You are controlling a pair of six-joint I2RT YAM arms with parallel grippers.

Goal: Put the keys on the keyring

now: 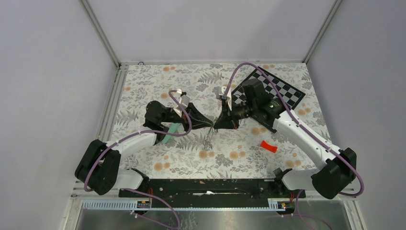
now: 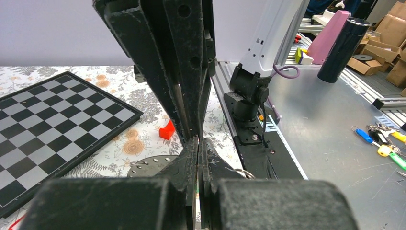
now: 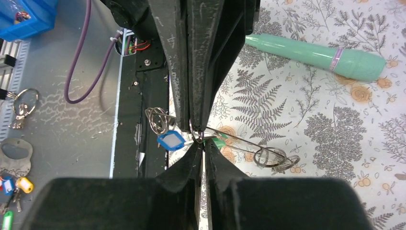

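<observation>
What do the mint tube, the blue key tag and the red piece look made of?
Mint-green tube: probably plastic with a smooth satin finish, going by its soft highlight and even colour. It has a lilac band.
Blue key tag: looks like a plastic frame around a pale insert, perhaps paper.
Red piece: likely plastic, being matte, uniformly red and hard-edged.

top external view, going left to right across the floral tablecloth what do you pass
mint-green tube → left gripper → right gripper → red plastic piece
</observation>
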